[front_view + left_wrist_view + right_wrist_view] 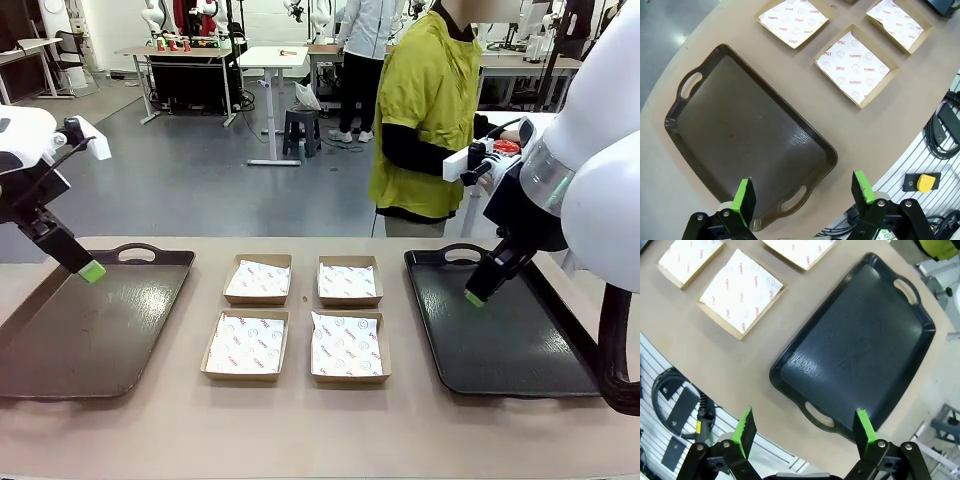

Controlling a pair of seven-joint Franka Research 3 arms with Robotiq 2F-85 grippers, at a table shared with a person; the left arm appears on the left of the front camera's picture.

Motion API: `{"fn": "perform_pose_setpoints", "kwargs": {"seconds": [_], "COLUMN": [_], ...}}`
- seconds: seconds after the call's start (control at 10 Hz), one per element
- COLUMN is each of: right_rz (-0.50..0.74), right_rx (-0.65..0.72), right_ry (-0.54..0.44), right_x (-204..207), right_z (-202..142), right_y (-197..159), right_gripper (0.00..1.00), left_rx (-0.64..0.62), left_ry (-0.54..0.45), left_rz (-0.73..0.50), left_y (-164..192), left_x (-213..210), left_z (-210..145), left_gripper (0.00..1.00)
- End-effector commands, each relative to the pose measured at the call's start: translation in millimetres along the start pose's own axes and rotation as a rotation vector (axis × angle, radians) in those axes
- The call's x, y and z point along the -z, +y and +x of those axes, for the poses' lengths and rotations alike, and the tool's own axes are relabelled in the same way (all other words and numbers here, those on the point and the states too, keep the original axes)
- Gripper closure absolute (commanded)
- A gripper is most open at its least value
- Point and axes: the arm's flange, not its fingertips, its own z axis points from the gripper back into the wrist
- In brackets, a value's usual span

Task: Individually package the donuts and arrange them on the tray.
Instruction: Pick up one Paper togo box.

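Note:
No donut is in view. My left gripper (91,271) hangs open above the far corner of a brown tray (60,345) on the table's left; in the left wrist view the open fingers (745,196) frame that tray (740,130). My right gripper (474,297) hangs open above a black tray (520,350) on the right, and the right wrist view looks down past the gripper (805,432) onto that bare tray (860,340). Both trays hold nothing.
Several paper-lined brown cardboard boxes (257,279) (349,280) (246,345) (348,346) lie in a square between the trays, each holding only printed paper. A person in a yellow-green shirt (425,110) stands at the far edge of the table.

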Motion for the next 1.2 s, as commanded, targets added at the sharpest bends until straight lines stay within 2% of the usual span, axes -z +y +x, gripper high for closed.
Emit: {"fn": "perform_pose_setpoints", "kwargs": {"seconds": [0.0,0.1,0.3,0.4,0.6,0.8,1.1], "right_rz": [-0.004,0.275,0.685,0.799,0.971,1.105,1.109], "right_rx": [0.005,0.197,0.510,0.577,0.686,0.761,0.778], "right_ry": [0.000,-0.107,-0.298,-0.360,-0.446,-0.455,-0.431], "right_x": [-0.4,-0.2,9.9,14.9,28.5,42.0,53.4], "right_z": [-0.5,-4.6,-36.1,-50.8,-83.5,-118.4,-161.7], "right_y": [-1.7,-22.5,-75.8,-92.4,-117.2,-134.8,-150.0], "right_gripper": [0.00,0.00,0.00,0.00,0.00,0.00,0.00], "left_rx": [-0.003,0.000,-0.270,-0.413,-0.574,-0.707,-0.837], "left_ry": [-0.011,0.000,-0.111,-0.169,-0.259,-0.317,-0.326], "left_rz": [0.004,0.000,-0.356,-0.473,-0.639,-0.751,-0.751], "left_y": [1.4,0.0,32.1,52.4,81.2,106.8,142.1], "left_x": [3.2,0.0,0.0,3.6,5.6,12.9,9.6], "left_z": [3.5,0.0,-12.4,-27.0,-57.4,-94.0,-155.0], "left_gripper": [0.00,0.00,0.00,0.00,0.00,0.00,0.00]}}
